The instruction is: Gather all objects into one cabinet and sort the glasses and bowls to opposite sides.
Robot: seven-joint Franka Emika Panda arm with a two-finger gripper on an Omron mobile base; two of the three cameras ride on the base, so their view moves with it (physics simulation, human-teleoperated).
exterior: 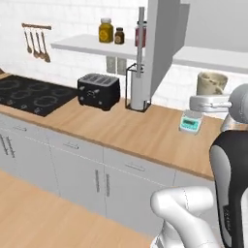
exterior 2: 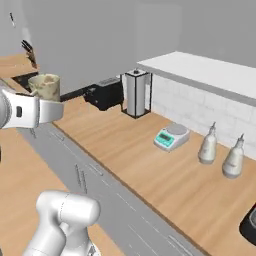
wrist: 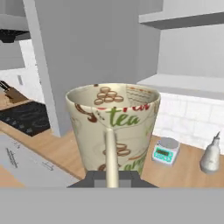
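Observation:
My gripper is shut on the handle of a cream-beige mug printed with "tea". Both fingers are outside the mug, one on each side of its handle. The mug stands upright above the white hand, held in the air over the wooden counter. In the right base view the mug sits on top of the gripper at the left. The cabinet is beyond it, with its white shelf floor showing and its grey door swung open. The blue cups and the bowl are out of view.
On the wooden counter stand a black toaster, a paper towel holder, a teal kitchen scale and two grey-white bottles. A black cooktop lies at the left. An open shelf with jars hangs above.

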